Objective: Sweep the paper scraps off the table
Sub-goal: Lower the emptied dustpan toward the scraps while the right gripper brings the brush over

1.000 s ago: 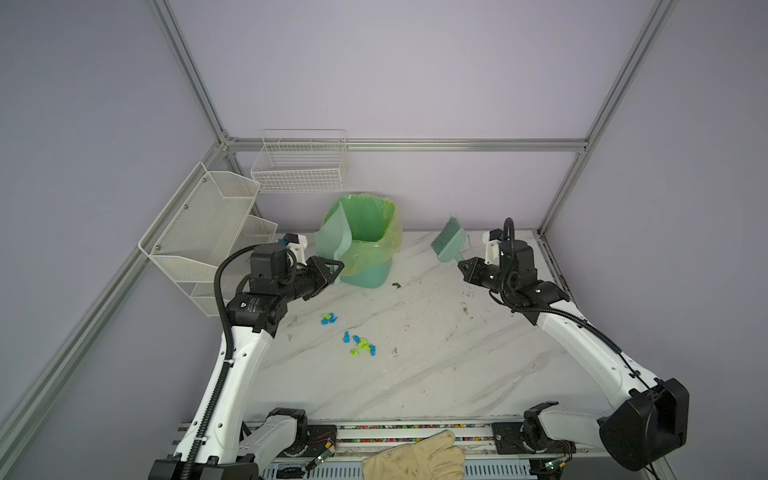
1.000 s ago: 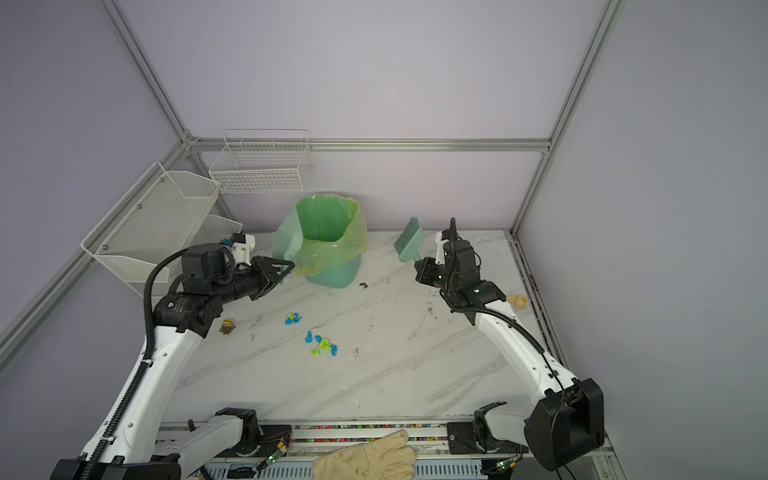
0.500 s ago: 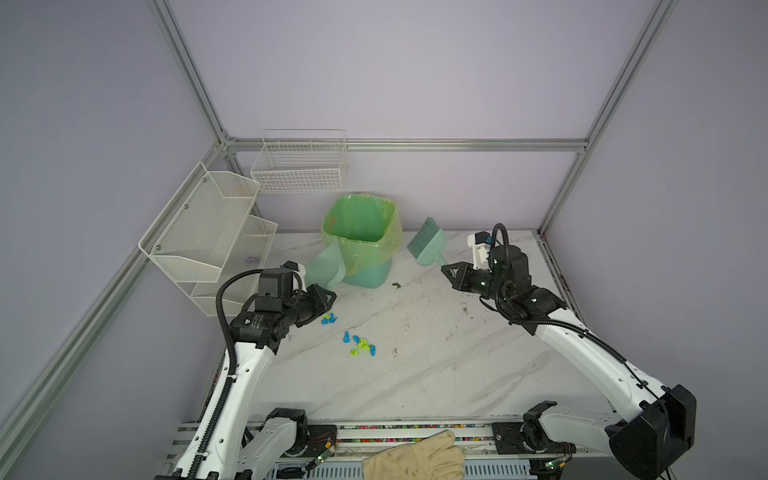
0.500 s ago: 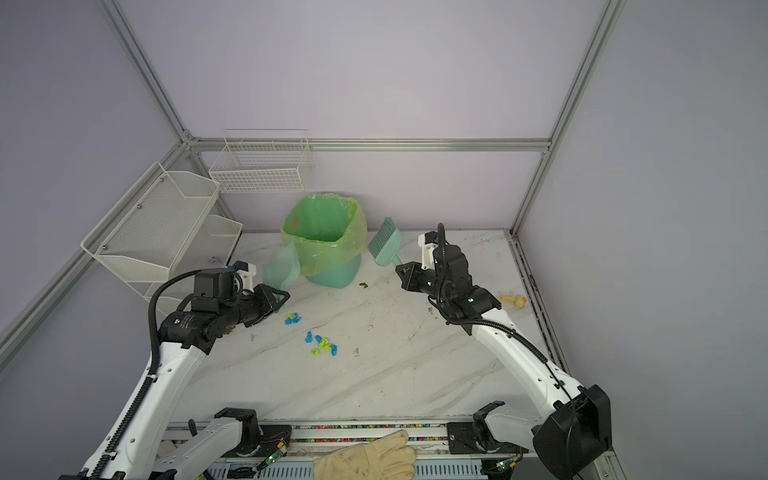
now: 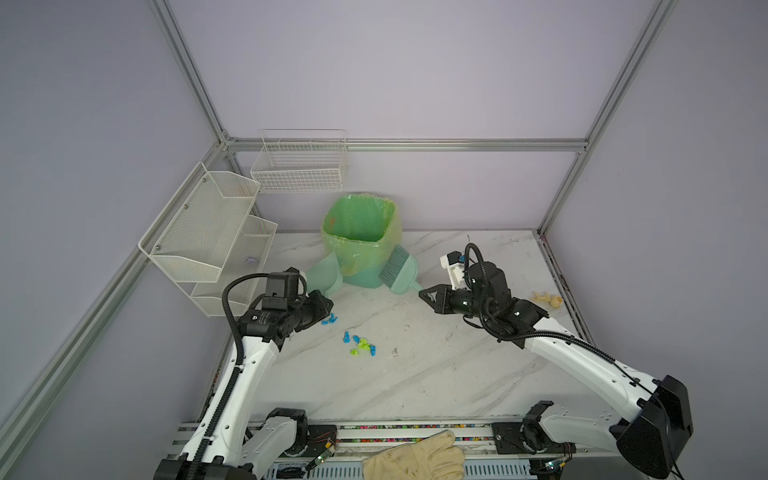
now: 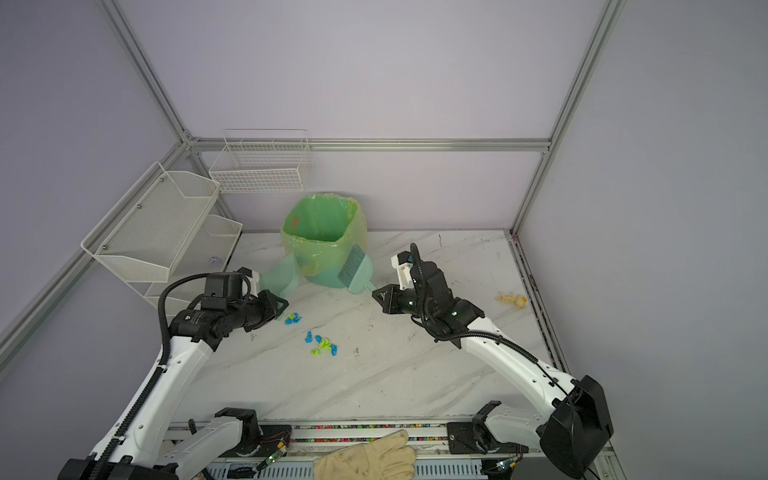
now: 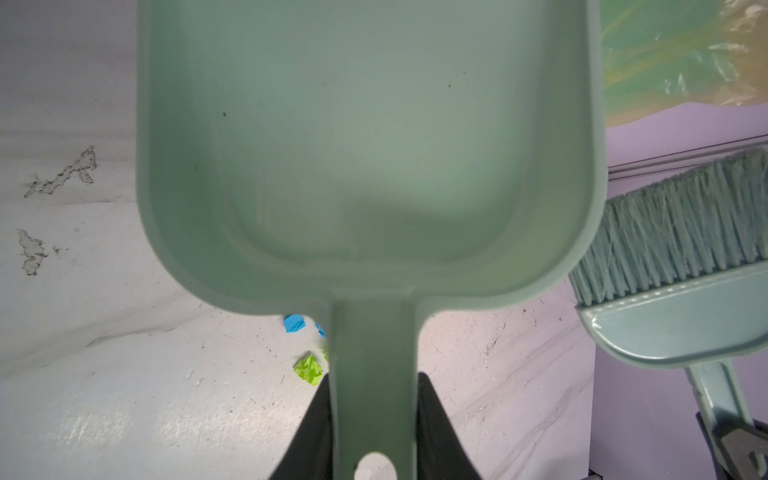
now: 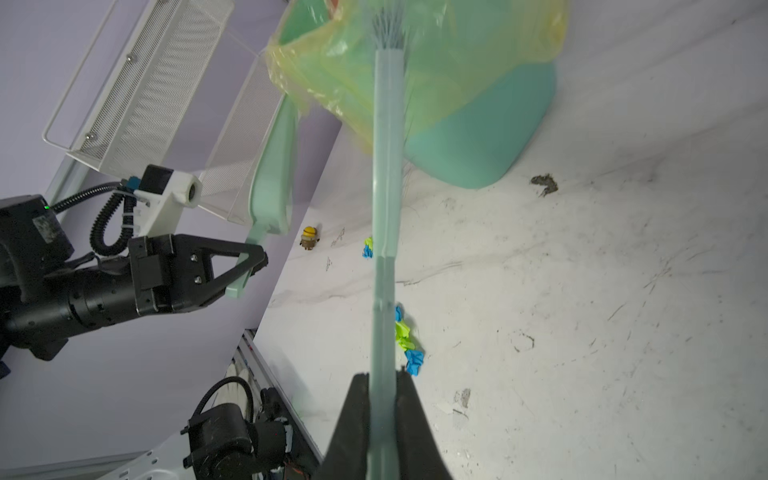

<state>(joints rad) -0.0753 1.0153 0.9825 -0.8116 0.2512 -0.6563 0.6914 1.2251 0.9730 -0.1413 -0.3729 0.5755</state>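
Note:
Blue and lime-green paper scraps point(image 5: 360, 345) point(image 6: 322, 345) lie in a small cluster on the white marble table point(image 5: 415, 374), with a few more scraps point(image 5: 330, 321) just ahead of my left gripper point(image 5: 324, 309) point(image 6: 279, 305). The left gripper point(image 7: 372, 378) is shut on the handle of a mint-green dustpan point(image 7: 365, 145) point(image 5: 326, 279), whose empty pan rises beside the bin. My right gripper point(image 5: 426, 294) point(image 8: 382, 376) is shut on the handle of a green brush point(image 5: 399, 270) point(image 8: 386, 166). The brush head hangs in front of the bin, beyond the scraps point(image 8: 405, 338).
A bin with a green liner point(image 5: 359, 232) stands at the back middle. White wire racks point(image 5: 208, 232) line the left wall. A small yellow toy point(image 8: 309, 237) stands near the racks. A wooden figure point(image 5: 548, 298) lies far right. A glove point(image 5: 415, 459) rests on the front rail.
The left arm has come down and the right arm inward. The dustpan dropped from the bin's rim to the bin's left side. The brush swung left, from the back right to in front of the bin.

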